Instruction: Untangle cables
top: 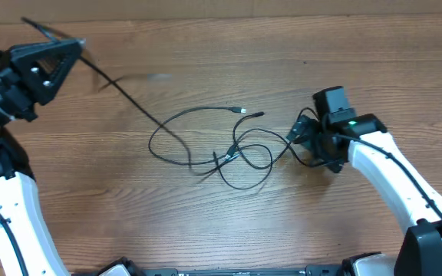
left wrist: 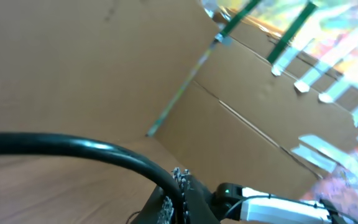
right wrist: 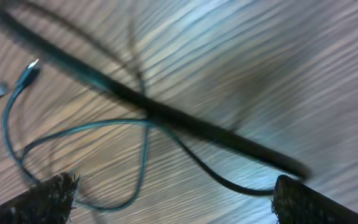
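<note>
Cables (top: 229,156): thin, light, limp cords knotted at centre of surface (top: 129,222); one strand runs to left gripper (top: 71,50), jaws pinched on it. Right gripper (top: 309,144), jaws spread, over tangle's right loop; grip prob. near knot.

White moulded shells on L arm (top: 10,222) & R arm (top: 382,165), thin black wire (top: 405,172) run along each. Black at wrists & bases. Green LED (top: 351,123) lit on R wrist, boxy black cam block (top: 331,101) next to it. L gripper (top: 74,47): matt black, wedge-shaped, tapering to a point. R gripper (right wrist: 173,186) fingers (right wrist: 48,196): black, rough fuzzy-looking pads. L finger pad (left wrist: 180,183): speckled grey/black.
</note>
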Controlling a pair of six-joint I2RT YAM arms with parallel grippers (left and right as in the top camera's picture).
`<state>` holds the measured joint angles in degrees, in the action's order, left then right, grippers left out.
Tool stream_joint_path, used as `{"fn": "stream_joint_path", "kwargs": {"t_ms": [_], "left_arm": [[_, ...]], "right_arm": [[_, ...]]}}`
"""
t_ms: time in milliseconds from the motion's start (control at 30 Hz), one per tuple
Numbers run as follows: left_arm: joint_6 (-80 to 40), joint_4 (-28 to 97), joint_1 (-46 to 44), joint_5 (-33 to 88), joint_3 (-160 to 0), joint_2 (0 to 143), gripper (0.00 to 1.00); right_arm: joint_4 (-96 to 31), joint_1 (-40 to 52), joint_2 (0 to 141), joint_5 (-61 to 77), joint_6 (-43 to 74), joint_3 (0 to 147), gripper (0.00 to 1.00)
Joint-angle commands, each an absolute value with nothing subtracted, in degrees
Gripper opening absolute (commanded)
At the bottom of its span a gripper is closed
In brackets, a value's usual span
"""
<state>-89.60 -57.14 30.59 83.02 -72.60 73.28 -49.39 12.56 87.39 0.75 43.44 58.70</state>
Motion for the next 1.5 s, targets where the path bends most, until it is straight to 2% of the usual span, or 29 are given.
{"fn": "stream_joint_path", "kwargs": {"t_ms": [0, 67, 233, 467, 600, 733, 867, 1000, 1233, 1367, 1400, 1467], "left_arm": [[-93.82, -57.52, 31.90, 83.94, -74.15, 72.99, 0.04], [-94.26, -57.52, 31.83, 83.92, -74.15, 72.99, 0.04], [-94.35, -57.52, 31.81, 85.27, -74.15, 72.95, 0.04], [-94.35, -57.49, 31.81, 87.02, -74.15, 72.95, 0.04], [-94.35, -57.47, 31.81, 87.05, -74.15, 72.95, 0.04], [-94.35, -57.47, 31.81, 87.53, -74.15, 72.95, 0.04], [-94.35, -57.43, 31.81, 88.36, -74.15, 72.97, 0.04], [-95.29, -57.23, 31.81, 87.00, -74.15, 72.97, 0.04], [-99.55, -57.25, 31.81, 87.00, -74.15, 72.97, 0.04], [-99.53, -57.23, 31.81, 87.07, -74.15, 72.95, 0.04], [-99.53, -57.23, 31.81, 87.07, -74.15, 72.95, 0.04], [-99.53, -57.23, 31.81, 87.02, -74.15, 72.95, 0.04]], "right_arm": [[-49.67, 11.86, 86.91, -0.80, 37.67, 58.37, 1.00], [-49.78, 11.97, 86.91, 0.25, 35.29, 57.71, 1.00], [-48.95, 14.09, 86.91, 18.79, 17.65, 57.25, 1.00], [-46.33, 20.05, 86.91, 35.86, -0.78, 57.25, 1.00], [-44.10, 24.99, 86.91, 38.09, -9.26, 57.25, 1.00], [-43.68, 28.23, 86.91, 31.64, -6.96, 57.25, 1.00], [-42.83, 30.04, 86.91, 39.46, -6.28, 57.25, 1.00], [-32.86, 34.35, 86.91, 46.06, -6.26, 57.25, 1.00], [-16.38, 42.06, 86.91, 34.68, -5.74, 57.25, 1.00], [-11.09, 44.95, 86.94, 31.53, -2.17, 57.25, 1.00], [-10.76, 45.52, 86.94, 31.57, -1.32, 57.25, 0.95], [-11.09, 46.96, 86.94, 31.55, 0.05, 57.23, 0.78]]}}
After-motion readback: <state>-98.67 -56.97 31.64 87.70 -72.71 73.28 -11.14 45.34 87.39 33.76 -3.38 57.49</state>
